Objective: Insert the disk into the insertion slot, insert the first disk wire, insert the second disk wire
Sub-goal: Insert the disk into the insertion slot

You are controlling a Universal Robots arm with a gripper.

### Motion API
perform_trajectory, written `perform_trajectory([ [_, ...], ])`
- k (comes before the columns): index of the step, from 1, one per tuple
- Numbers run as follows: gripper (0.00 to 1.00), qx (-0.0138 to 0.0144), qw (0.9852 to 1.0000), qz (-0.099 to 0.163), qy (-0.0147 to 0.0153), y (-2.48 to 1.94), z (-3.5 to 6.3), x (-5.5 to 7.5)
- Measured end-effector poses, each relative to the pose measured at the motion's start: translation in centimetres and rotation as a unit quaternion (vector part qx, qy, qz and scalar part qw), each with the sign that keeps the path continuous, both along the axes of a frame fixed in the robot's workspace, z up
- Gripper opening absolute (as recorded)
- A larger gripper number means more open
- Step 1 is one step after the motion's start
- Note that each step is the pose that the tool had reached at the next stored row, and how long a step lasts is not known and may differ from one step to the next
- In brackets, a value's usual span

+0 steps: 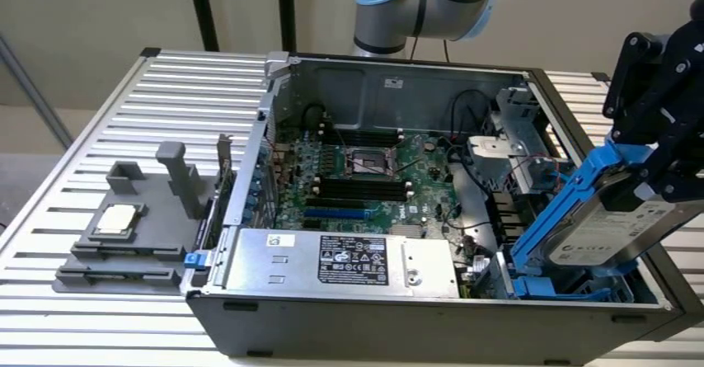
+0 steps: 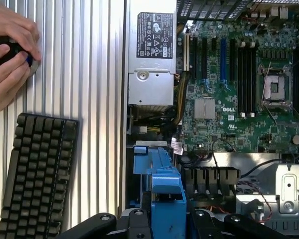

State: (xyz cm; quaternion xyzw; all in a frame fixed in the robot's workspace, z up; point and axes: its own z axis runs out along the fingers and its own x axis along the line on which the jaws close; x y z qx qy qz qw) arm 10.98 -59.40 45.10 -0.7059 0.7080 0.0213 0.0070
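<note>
The gripper (image 1: 660, 187) grips the tilted disk (image 1: 608, 233). Line its blue frame up with the slot (image 1: 550, 289), at five o'clock in the computer case (image 1: 440, 327), then push down slowly.

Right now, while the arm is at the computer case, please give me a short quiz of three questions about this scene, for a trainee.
1. True or false: the disk lies flat inside the insertion slot.
2. What does the tool grip? A the disk; B a screwdriver; C a memory stick.
3. Which black thing lies near the person's hand?
Key: 1 false, it stands tilted with its lower end at the slot. 2 A. 3 the keyboard.
</note>
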Motion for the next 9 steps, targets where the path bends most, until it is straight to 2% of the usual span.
perform_trajectory([
  [6, 0.32, 0.0001, 1.0000, 0.009, 0.0000, 0.38, -0.16, -0.01],
  [9, 0.32, 0.0002, 0.9999, 0.010, 0.0000, 0.42, -0.19, -0.01],
])
